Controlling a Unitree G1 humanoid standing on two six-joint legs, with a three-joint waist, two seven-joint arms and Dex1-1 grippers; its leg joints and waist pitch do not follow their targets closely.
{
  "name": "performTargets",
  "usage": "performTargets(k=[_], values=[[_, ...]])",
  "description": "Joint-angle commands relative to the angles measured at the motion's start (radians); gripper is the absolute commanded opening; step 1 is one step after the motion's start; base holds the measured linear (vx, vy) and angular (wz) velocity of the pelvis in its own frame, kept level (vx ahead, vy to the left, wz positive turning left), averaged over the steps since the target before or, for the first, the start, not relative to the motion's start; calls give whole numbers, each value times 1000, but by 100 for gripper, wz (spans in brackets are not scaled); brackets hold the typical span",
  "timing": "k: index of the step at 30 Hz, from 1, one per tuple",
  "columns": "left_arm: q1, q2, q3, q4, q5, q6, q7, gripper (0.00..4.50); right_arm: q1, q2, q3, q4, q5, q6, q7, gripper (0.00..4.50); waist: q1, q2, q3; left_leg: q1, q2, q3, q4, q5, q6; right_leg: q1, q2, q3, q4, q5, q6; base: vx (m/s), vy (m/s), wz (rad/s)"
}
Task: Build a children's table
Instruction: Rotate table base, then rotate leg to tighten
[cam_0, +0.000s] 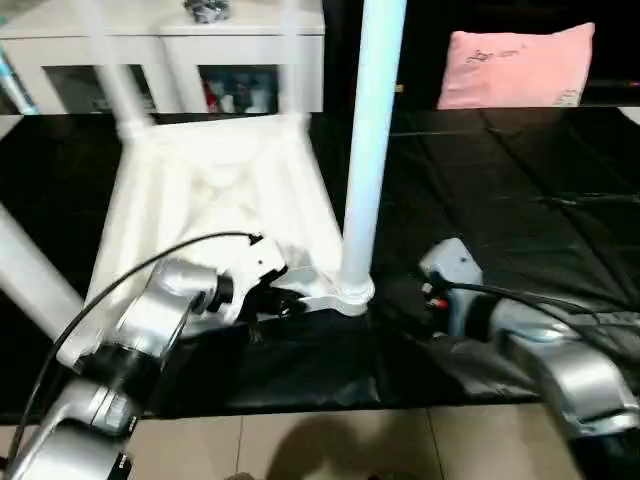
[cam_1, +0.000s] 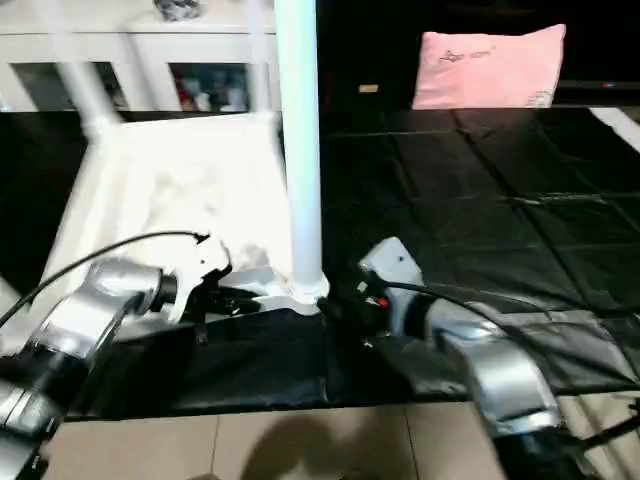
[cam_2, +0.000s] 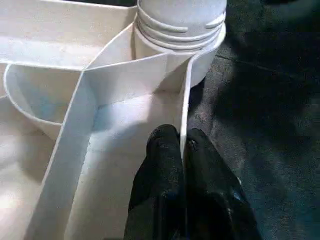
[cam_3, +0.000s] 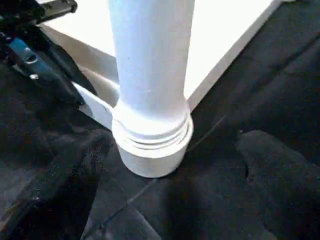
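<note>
Head views: we log the white plastic rectangular tabletop (cam_0: 215, 210) lying ribbed underside up on the black sheet-covered surface (cam_0: 520, 210), with a long white tapered tube leg (cam_0: 365, 150) standing upright in its near corner socket (cam_0: 345, 293). Other legs rise at the far corners. Our left gripper (cam_0: 285, 300) sits at the tabletop's near rim just beside that socket; our right gripper (cam_1: 340, 300) waits close on the socket's other side.

Left wrist view: black fingers (cam_2: 160, 165) pinch the thin rim wall, bracing the tabletop.

Right wrist view: jaws stand wide, flanking the threaded leg base without contact.

Step, we judge: seating this leg. Next move calls for closing the right gripper on the leg and turning.
</note>
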Motion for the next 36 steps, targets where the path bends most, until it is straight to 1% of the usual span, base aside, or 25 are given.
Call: performTargets(k=[1, 2, 3, 4, 6, 7, 8, 11, 12, 15, 18, 19, 21, 22, 23, 24, 25, 26, 27, 28, 29, 31, 34, 35, 36], values=[[15, 18, 27, -42, -6, 35, 34, 1, -19, 9, 12, 13, -21, -22, -11, 450, 8, -8, -66, 3, 24, -6, -66, -158, 20, 50, -57, 29, -69, -166, -212, 0, 0, 0], [19, 21, 21, -51, -2, 33, 36, 1, -24, 15, 14, 22, -27, -28, -15, 450, 9, -4, -67, 4, 23, -5, -64, -155, 23, 49, -56, 29, -68, -143, -218, 0, 0, 0], [19, 23, 15, -51, 1, 20, 34, 1, -27, 19, 13, 27, -28, -31, -17, 450, 9, -4, -67, 5, 21, -4, -64, -160, 24, 49, -56, 28, -70, -142, -222, 0, 0, 0], [18, 27, 4, -45, 10, -9, 25, 1, -30, 18, 11, 33, -31, -37, -17, 450, 10, -3, -67, 5, 21, -4, -64, -164, 23, 49, -55, 29, -70, -144, -222, 0, 0, 0], [19, 30, -8, -50, 15, -27, 12, 1, -31, 14, 5, 41, -32, -45, -15, 450, 12, -2, -67, 5, 21, -5, -66, -175, 17, 52, -55, 29, -70, -144, -217, 0, 0, 0], [19, 27, -9, -55, 11, -23, 8, 1, -31, 11, 2, 45, -32, -50, -13, 450, 11, -2, -66, 5, 21, -5, -67, -179, 16, 51, -55, 29, -70, -148, -216, 0, 0, 0], [13, 16, -1, -62, -6, 1, 9, 1, -32, 6, -3, 52, -33, -58, -10, 450, 11, 2, -65, 6, 21, -5, -67, -190, 11, 50, -55, 29, -71, -157, -216, 0, 0, 0], [6, 14, -1, -73, -13, 18, 12, 1, -36, 1, -5, 63, -37, -73, -3, 450, 11, 1, -67, 7, 21, -5, -67, -196, 5, 52, -56, 29, -72, -161, -218, 0, 0, 0], [3, 15, -2, -71, -13, 18, 12, 1, -39, 2, -6, 67, -38, -77, -1, 450, 10, 5, -66, 6, 20, -6, -67, -197, 5, 51, -54, 29, -72, -153, -220, 0, 0, 0], [-1, 19, -7, -58, -10, 2, 14, 1, -44, 1, -4, 75, -42, -89, 6, 450, 11, 5, -68, 6, 20, -6, -65, -187, 9, 54, -54, 28, -69, -127, -226, 0, 0, 0], [0, 27, -15, -44, -9, -10, 5, 1, -53, -5, 6, 85, -44, -108, 24, 450, 9, 4, -68, 6, 20, -6, -65, -196, 12, 54, -54, 28, -69, -127, -230, 0, 0, 0], [2, 29, -16, -42, -9, -13, 0, 1, -55, -6, 7, 88, -44, -112, 29, 450, 9, 1, -67, 6, 20, -6, -65, -194, 13, 54, -53, 28, -69, -128, -229, 0, 0, 0], [4, 28, -11, -39, -17, -7, -4, 1, -65, -9, 6, 101, -40, -121, 40, 450, 9, 2, -68, 6, 20, -5, -64, -192, 14, 54, -55, 29, -69, -133, -229, 0, 0, 0], [3, 26, -8, -38, -22, -2, -5, 1, -68, -10, 5, 105, -40, -125, 42, 450, 8, -7, -68, 6, 20, -4, -65, -190, 17, 54, -54, 29, -70, -134, -229, 0, 0, 0], [3, 26, -6, -38, -24, 1, -6, 1, -70, -10, 5, 107, -39, -127, 44, 450, 10, -1, -68, 7, 21, -5, -65, -186, 17, 53, -55, 28, -69, -138, -232, 0, 0, 0], [2, 27, -6, -38, -25, 2, -8, 1, -73, -10, 5, 112, -37, -131, 49, 450, 10, 0, -68, 7, 21, -5, -64, -184, 18, 53, -55, 28, -69, -135, -233, 0, 0, 0], [2, 31, -7, -39, -23, -1, -8, 44, -75, -10, 6, 114, -36, -133, 54, 450, 11, -4, -69, 6, 21, -5, -64, -177, 21, 54, -55, 28, -67, -125, -234, 0, 0, 0], [0, 33, -7, -37, -19, -1, -4, 55, -78, -12, 9, 120, -39, -138, 61, 450, 10, -6, -69, 5, 21, -4, -63, -171, 25, 54, -55, 29, -67, -118, -234, 0, 0, 0], [-1, 36, -9, -37, -17, 5, -3, 55, -80, -13, 11, 124, -39, -141, 68, 450, 11, -4, -68, 5, 20, -4, -63, -169, 27, 55, -55, 28, -67, -118, -234, 0, 0, 0], [-1, 37, -9, -37, -16, 8, -4, 55, -81, -13, 12, 126, -40, -142, 71, 450, 11, -7, -68, 5, 21, -3, -63, -171, 28, 54, -55, 28, -67, -122, -234, 0, 0, 0], [-2, 38, -10, -36, -15, 9, -4, 88, -82, -13, 13, 128, -41, -144, 74, 450, 11, -6, -67, 6, 21, -3, -64, -177, 28, 53, -55, 28, -69, -138, -232, 0, 0, 0], [-6, 41, -7, -31, -18, 7, -10, 88, -88, -13, 16, 137, -42, -153, 87, 450, 11, -6, -65, 7, 21, -3, -65, -192, 24, 51, -56, 28, -72, -175, -225, 0, 0, 0], [-13, 42, -6, -23, -25, 9, -21, 88, -97, -13, 16, 149, -40, -160, 95, 450, 12, -7, -65, 8, 21, -3, -65, -196, 20, 50, -57, 29, -73, -196, -218, 0, 0, 0], [-15, 44, -10, -19, -26, 11, -26, 68, -99, -12, 16, 153, -40, -163, 98, 450, 12, -6, -65, 7, 21, -4, -65, -195, 20, 50, -56, 29, -73, -198, -218, 0, 0, 0], [-19, 47, -17, -16, -22, 12, -35, 58, -101, -12, 15, 156, -40, -166, 101, 450, 12, -6, -66, 6, 20, -4, -64, -186, 21, 50, -55, 29, -72, -184, -215, 0, 0, 0]])
